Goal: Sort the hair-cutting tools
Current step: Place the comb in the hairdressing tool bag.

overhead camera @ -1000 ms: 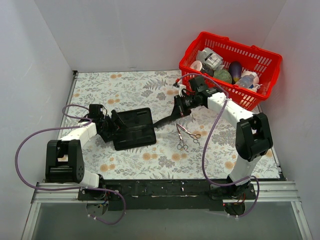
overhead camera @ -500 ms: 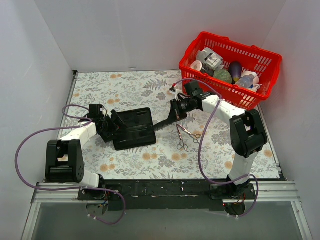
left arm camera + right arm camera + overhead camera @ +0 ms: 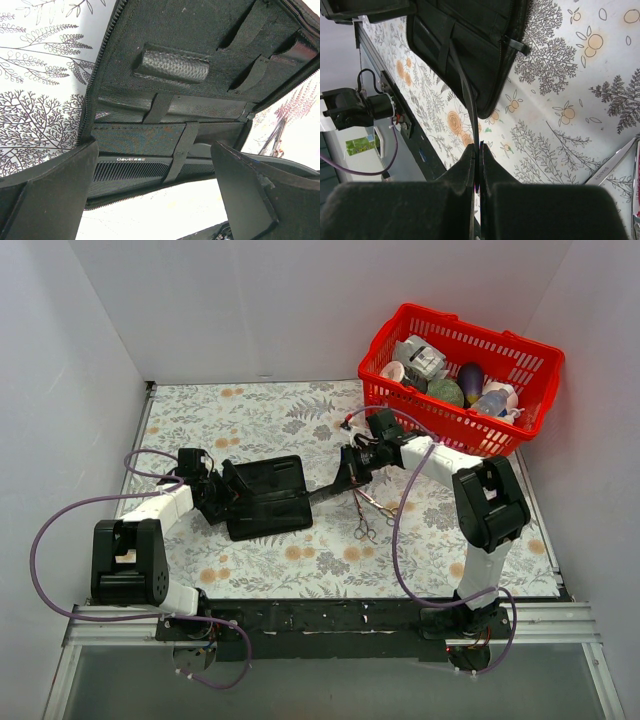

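Note:
The open black case (image 3: 268,495) lies left of centre on the flowered cloth. My right gripper (image 3: 347,475) is shut on one end of the long black comb (image 3: 322,490). In the right wrist view the comb (image 3: 465,95) runs from the gripper (image 3: 478,152) into the case (image 3: 470,35), under a strap. The left wrist view shows another comb (image 3: 130,167) along the case's (image 3: 190,60) lower edge behind a strap. My left gripper (image 3: 150,200) stands open at the case's left side (image 3: 225,490). Silver scissors (image 3: 372,510) lie on the cloth to the right of the case.
A red basket (image 3: 520,345) with bottles and egg-shaped items stands at the back right. White walls close in the left, back and right. The scissors' blades (image 3: 615,160) show at the right edge of the right wrist view.
My right arm has moved left and a little nearer, sliding the comb further into the case. The left arm and the scissors have stayed put.

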